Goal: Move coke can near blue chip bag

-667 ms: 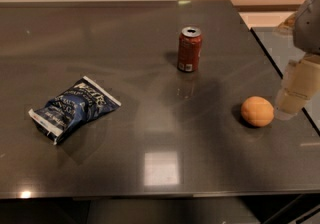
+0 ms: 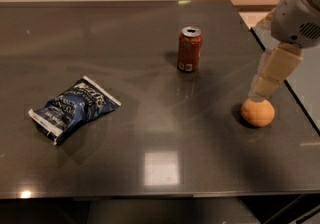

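The coke can (image 2: pixel 190 49), red with a silver top, stands upright on the dark table (image 2: pixel 150 118), right of center toward the back. The blue chip bag (image 2: pixel 74 108), crinkled with white lettering, lies flat at the left, far from the can. My gripper (image 2: pixel 263 89) comes down from the upper right on the white arm (image 2: pixel 299 13). Its tip is just above and behind an orange fruit (image 2: pixel 257 112), well to the right of the can and nearer the front. It holds nothing that I can see.
The orange fruit sits near the table's right edge. A gap and a lighter surface (image 2: pixel 305 80) lie beyond that edge. The table's front edge runs along the bottom. A wall stands behind the table.
My gripper has moved left, from the table's right edge to just above the orange. The can, the bag and the orange have not moved.
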Robot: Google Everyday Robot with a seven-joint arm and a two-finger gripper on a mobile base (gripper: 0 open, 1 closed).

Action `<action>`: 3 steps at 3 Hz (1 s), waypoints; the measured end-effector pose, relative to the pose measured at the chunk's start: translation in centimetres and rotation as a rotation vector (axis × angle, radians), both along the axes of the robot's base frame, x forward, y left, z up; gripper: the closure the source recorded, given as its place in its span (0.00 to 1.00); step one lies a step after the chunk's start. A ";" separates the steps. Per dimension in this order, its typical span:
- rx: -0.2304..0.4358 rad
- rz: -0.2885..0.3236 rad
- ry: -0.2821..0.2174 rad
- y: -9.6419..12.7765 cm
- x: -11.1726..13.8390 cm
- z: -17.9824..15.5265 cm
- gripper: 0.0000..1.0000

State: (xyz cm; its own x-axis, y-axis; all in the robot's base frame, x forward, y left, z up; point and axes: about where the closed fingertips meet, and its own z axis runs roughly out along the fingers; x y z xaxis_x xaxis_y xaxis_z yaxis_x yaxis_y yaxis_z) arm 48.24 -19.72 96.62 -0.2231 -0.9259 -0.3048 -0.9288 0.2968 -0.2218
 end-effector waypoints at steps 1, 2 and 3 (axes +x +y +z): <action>0.113 -0.002 -0.003 2.4 4.9 -1.0 0.00; 0.177 -0.004 -0.009 3.8 8.1 -1.7 0.00; 0.228 -0.021 -0.018 4.6 10.9 -2.4 0.00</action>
State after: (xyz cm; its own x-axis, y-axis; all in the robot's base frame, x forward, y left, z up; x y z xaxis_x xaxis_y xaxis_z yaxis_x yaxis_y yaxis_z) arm 59.15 -15.12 94.25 -0.2346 -0.8278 -0.5096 -0.9183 0.3607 -0.1632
